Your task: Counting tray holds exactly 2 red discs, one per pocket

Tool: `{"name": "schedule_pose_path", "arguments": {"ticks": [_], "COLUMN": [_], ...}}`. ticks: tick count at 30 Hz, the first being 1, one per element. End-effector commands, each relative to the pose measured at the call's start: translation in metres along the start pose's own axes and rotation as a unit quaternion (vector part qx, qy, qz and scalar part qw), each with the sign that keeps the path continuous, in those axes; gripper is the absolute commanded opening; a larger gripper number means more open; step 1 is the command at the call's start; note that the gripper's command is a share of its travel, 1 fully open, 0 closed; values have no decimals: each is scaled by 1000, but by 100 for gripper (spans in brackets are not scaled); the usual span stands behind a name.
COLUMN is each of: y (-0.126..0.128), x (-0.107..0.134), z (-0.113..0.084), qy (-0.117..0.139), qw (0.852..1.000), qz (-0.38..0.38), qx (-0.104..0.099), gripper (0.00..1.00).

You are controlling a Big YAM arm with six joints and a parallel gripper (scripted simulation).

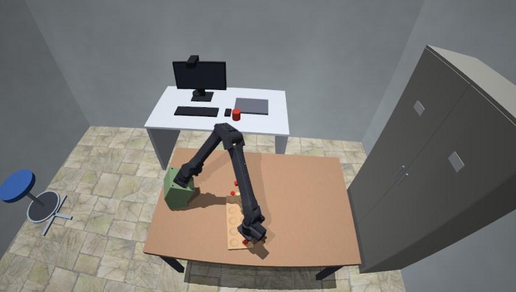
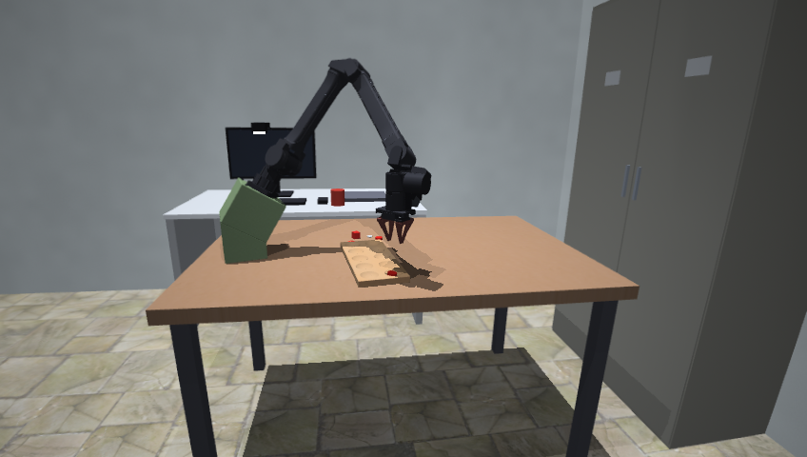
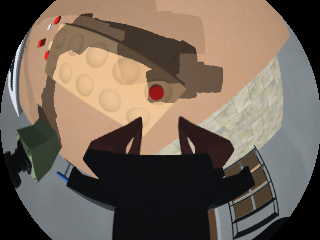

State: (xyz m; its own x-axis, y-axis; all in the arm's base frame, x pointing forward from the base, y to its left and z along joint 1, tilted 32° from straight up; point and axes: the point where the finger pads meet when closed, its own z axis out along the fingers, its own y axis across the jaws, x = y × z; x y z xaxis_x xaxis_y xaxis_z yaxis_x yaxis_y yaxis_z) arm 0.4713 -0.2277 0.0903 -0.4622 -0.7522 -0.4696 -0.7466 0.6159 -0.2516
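Hanging open, the gripper [image 2: 395, 240] [image 3: 160, 121] and arm [image 1: 243, 173] hide tray [image 1: 233, 225] pockets from above.

The arm [image 1: 244, 177] is rising from a green base [image 1: 177, 197] at left of centre and bending down over the tray [image 1: 230, 225], at lower centre, hiding part of it. A red disc [image 1: 246, 241] is sitting at the tray's bottom right. Three red pieces are lying above the tray. A monitor [image 1: 199, 75] and a red cup [image 1: 235, 115] are standing on the white desk [image 1: 159, 117], upper centre. A cabinet [image 1: 431, 119] is filling the right side; a blue stool [image 1: 17, 185] is standing at the left edge.
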Motion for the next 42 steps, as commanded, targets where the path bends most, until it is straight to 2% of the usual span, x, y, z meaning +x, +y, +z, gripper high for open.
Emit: {"name": "schedule_pose_path", "arguments": {"ticks": [1, 8, 11, 15, 16, 17, 19, 20, 21, 22, 23, 26, 27, 28, 30, 31, 36, 37, 39, 40, 42], "y": [-14, -14, -23, -39, -39, -42, -42, -45, -45, -44, -48, -45, -48, -50, -50, -50, -50, -57, -52, -50, -50], "x": [-7, -29, -52, -104, -104, -120, -120, -139, -139, -134, -117, -112, -158, -179, -179, -201, -201, -178, -175, -224, -224], "z": [-13, -17, -25, -47, -47, -56, -56, -65, -65, -56, -51, -51, -76, -88, -88, -102, -102, -87, -84, -117, -117], "qy": [-2, 0, 0, -15, -15, -24, -24, -36, -36, -33, -24, -19, -51, -70, -70, -92, -92, -76, -69, -119, -119], "qw": [1000, 999, 998, 990, 990, 986, 986, 981, 981, 983, 982, 983, 976, 968, 968, 959, 959, 960, 962, 949, 949], "qz": [-6, 0, 13, 46, 46, 57, 57, 70, 70, 73, 87, 93, 84, 99, 99, 116, 116, 133, 138, 134, 134], "qx": [19, 39, 69, 134, 134, 154, 154, 175, 175, 168, 165, 158, 197, 218, 218, 240, 240, 233, 223, 260, 260], "gripper": [45, 45, 45, 45, 45, 45, 45, 45, 45, 45, 45, 45, 45, 45, 45, 45, 45, 45, 45, 45, 45]}}
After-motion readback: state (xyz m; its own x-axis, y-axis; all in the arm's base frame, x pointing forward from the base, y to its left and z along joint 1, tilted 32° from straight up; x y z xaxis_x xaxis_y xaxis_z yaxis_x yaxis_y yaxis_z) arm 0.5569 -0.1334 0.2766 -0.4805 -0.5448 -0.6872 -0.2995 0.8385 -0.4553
